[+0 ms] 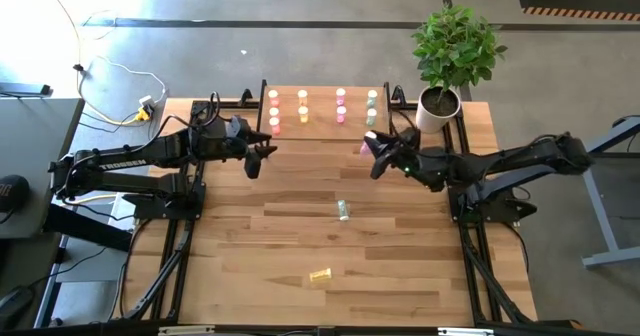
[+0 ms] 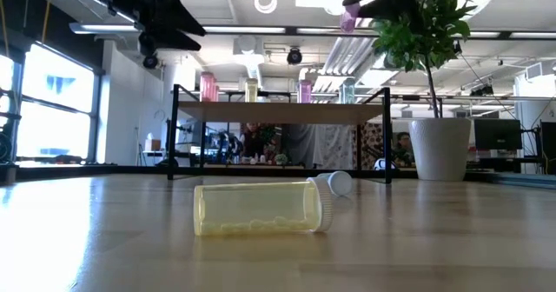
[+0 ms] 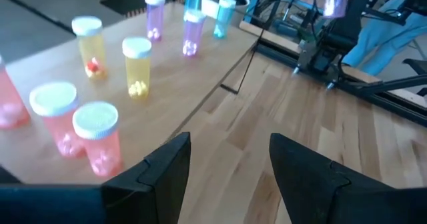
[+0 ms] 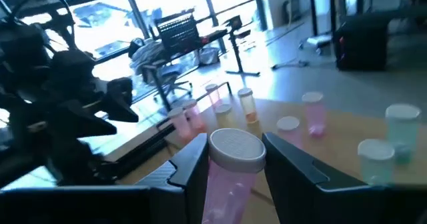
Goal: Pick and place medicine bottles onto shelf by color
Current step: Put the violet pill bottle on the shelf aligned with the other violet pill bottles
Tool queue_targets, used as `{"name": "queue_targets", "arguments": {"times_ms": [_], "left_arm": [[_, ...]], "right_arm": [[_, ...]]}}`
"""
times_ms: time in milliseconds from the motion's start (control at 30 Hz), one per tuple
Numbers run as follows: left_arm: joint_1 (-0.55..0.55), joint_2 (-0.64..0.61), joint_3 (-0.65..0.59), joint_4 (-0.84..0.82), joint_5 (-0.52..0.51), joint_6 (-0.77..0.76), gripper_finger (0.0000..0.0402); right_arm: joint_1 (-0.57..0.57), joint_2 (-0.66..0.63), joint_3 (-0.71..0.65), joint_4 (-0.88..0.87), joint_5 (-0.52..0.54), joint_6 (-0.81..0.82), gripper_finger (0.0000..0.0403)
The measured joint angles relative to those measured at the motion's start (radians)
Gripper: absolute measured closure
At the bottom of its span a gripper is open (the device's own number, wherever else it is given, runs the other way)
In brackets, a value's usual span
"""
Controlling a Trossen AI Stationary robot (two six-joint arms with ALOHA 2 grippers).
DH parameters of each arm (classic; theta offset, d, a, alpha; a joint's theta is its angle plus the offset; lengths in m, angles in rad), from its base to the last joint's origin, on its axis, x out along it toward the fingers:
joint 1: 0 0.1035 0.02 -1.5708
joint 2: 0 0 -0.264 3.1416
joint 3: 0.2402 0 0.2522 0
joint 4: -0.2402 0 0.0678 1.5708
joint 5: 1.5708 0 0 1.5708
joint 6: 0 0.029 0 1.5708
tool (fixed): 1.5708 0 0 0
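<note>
Step in hand, as I judge it: the right arm is carrying a bottle to its colour column on the shelf. The right gripper (image 4: 231,177) is clamping a small translucent pink medicine bottle with a pale ribbed cap (image 4: 231,163) between its two dark fingers; in the high view that gripper (image 1: 377,152) is hanging just off the front edge of the small raised light-wood shelf on thin black legs (image 1: 320,128), near its right end, with the pink bottle (image 1: 364,147) showing at its tip. The shelf is already carrying upright bottles sorted in columns: red-orange ones (image 1: 273,110) at the left, then yellow (image 1: 303,105), pink (image 1: 340,104) and pale green (image 1: 371,107). The left gripper (image 3: 227,177) is hovering beside the shelf's left front corner with its fingers spread apart and nothing between them, the red-orange bottles (image 3: 99,137) standing near it. Two bottles are still lying on their sides on the large wooden tabletop (image 1: 240,266): a pale green one (image 1: 343,210) mid-table and a yellow one (image 1: 320,274) nearer the front edge; the low view shows the yellow bottle (image 2: 261,208) lying flat. Next move, my estimate: bringing the pink bottle over the pink column, lowering it upright into free board space without knocking its neighbours, then releasing. The green potted plant in a white pot (image 1: 445,71) is standing close beside the right end, so clearance there is tight.
</note>
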Motion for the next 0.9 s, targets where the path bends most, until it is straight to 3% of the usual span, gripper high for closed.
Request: {"name": "queue_targets", "arguments": {"times_ms": [433,733,900], "left_arm": [[0.000,0.000,0.000,0.049,0.000,0.062,0.0206],[0.000,0.000,0.000,0.049,0.000,0.062,0.0206],[0.000,0.000,0.000,0.049,-0.005,0.063,0.0206]], "right_arm": [[0.024,0.267,0.000,0.347,0.200,-0.259,0.0279],[-0.032,0.441,0.000,0.492,0.226,-0.339,0.0279],[-0.086,0.527,0.000,0.630,0.182,-0.389,0.0279]]}}
